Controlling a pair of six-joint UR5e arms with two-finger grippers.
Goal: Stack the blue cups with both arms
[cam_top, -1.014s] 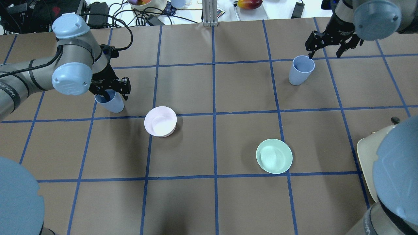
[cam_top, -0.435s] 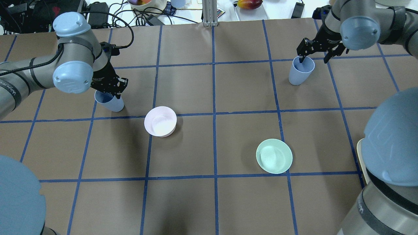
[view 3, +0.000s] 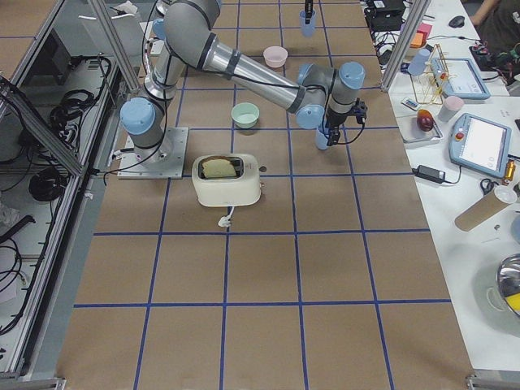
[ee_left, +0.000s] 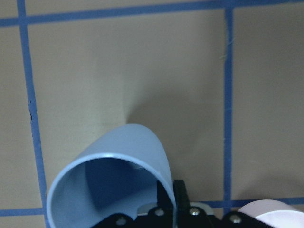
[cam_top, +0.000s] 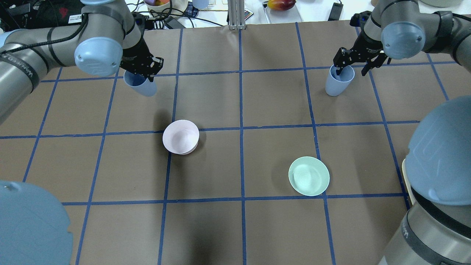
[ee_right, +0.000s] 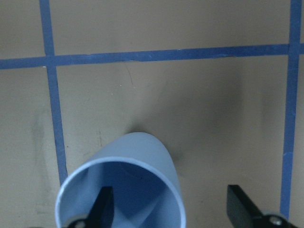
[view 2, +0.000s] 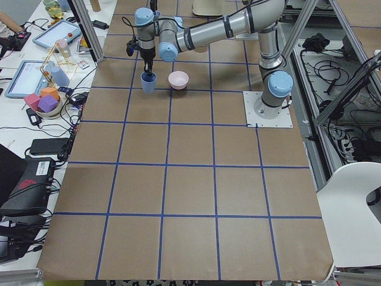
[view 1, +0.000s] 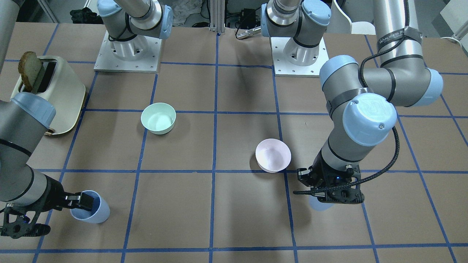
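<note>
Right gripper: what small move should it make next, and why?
Probably close the right gripper on the right cup. One finger is inside the rim and the other is outside, with the jaws wide apart, so this cup stands ungripped on the table. The left gripper is shut on the left cup.

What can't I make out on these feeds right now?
Left cup, front view: mostly hidden behind the left gripper.
Left wrist view: fingers cut off by the bottom edge, so grip depth unclear.
Toaster, overhead: almost all behind the right arm.
Left side view: left cup too small to tell whether it's lifted.
</note>
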